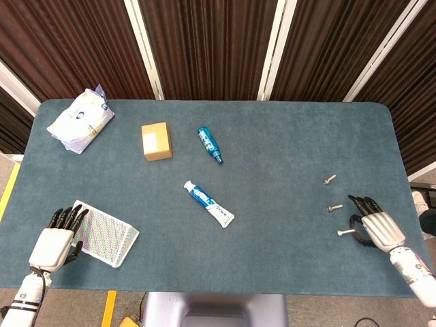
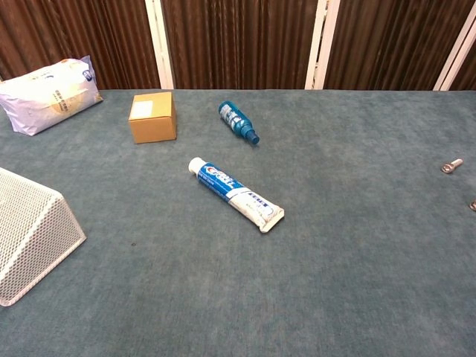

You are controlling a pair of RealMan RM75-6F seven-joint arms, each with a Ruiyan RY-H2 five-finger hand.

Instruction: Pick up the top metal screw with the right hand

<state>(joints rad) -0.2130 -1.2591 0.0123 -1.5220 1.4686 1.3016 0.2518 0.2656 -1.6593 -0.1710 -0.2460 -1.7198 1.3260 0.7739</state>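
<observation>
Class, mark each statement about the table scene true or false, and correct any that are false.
1. Three metal screws lie on the table near the right hand. True.
2. The right hand holds the top metal screw. False: that screw lies alone on the table, apart from the hand, which is beside the lowest screw.
3. The toothpaste tube stands upright. False: it lies flat on the table.
4. The left hand is beside the white mesh basket. True.
5. The cardboard box sits between the white packet and the blue bottle. True.
</observation>
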